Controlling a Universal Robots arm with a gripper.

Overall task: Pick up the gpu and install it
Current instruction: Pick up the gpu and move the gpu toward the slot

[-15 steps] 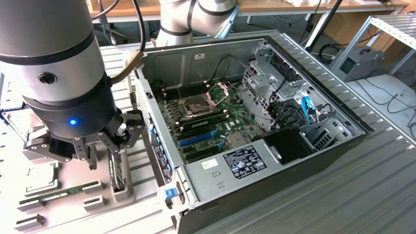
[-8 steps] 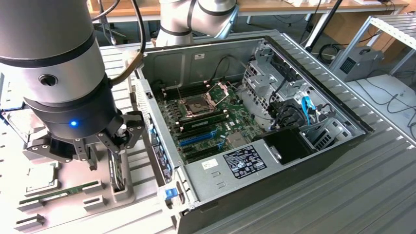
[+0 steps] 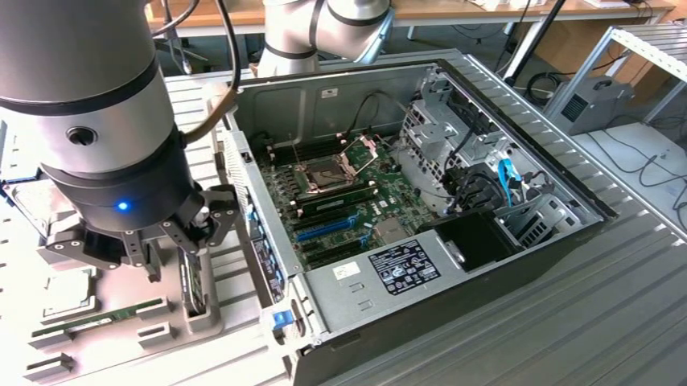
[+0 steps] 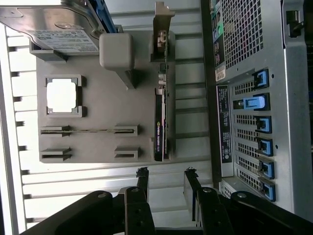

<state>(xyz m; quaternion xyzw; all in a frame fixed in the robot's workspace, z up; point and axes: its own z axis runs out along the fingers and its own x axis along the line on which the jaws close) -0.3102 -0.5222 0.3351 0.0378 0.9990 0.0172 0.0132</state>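
Arm vert., end effector [image 4: 166,172] down, jaws open.

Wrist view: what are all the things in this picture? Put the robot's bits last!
gpu: one, black, standing on edge in the tray slot nearest the computer case.
hard drive: one, silver with a white label, at one end of the tray.
square chip: one, pale, in a frame on the tray.
memory stick: one, colour unclear, on edge in a tray slot.
tray: one, grey, on the slatted table.
computer case: one, silver-grey, beside the tray.
clips: several, blue, in a row on the case.
claw: one, black, open, in line with the gpu, not touching it.
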